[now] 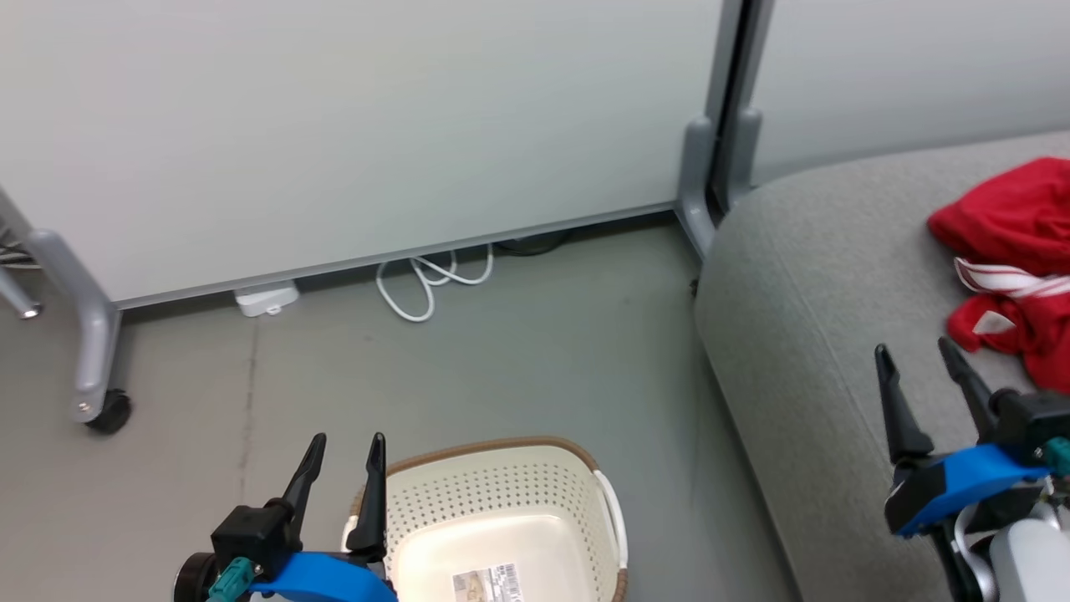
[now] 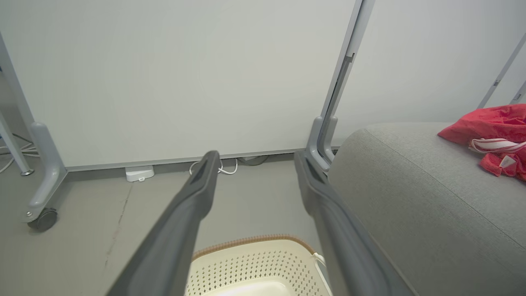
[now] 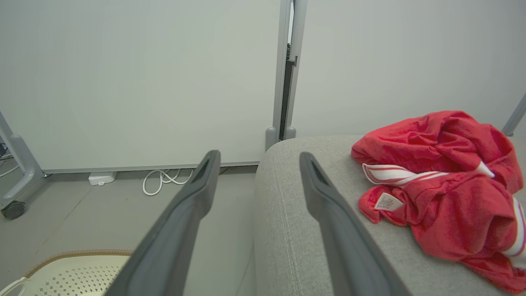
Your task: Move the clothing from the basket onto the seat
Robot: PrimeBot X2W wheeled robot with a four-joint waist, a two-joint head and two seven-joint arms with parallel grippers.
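Left jaws: apart, nothing clamped, fingers pointing toward the white partition panel (image 1: 359, 125). Directly under and just right of them: cream perforated laundry basket (image 1: 501, 493) on the grey floor (image 1: 518, 351). Brown woven rim, white side handle (image 1: 614, 510), bare bottom showing with barcode label (image 1: 489, 583).

Right jaws: apart too, nothing clamped, held over the light grey sofa seat (image 1: 802, 334). Just right of these jaws and a little past their tips: red clothing (image 3: 448, 185), heaped on the seat, clear of both fingers. White striped trim (image 3: 394, 174) and small white tag (image 3: 385, 202) on the side of the heap nearest the jaws; plain red fabric bunched behind. Heap well right of the left jaws and of the basket.

Between the two pairs of jaws: seat's rounded edge with stitched seam (image 3: 283, 213), dropping to the floor beside the basket.

Far ahead of the left jaws, at the foot of the panel: looped white cable (image 1: 426, 284), small white adapter (image 1: 266, 298). Off to their left: grey panel leg (image 1: 92, 334) on a black caster (image 1: 109, 411).
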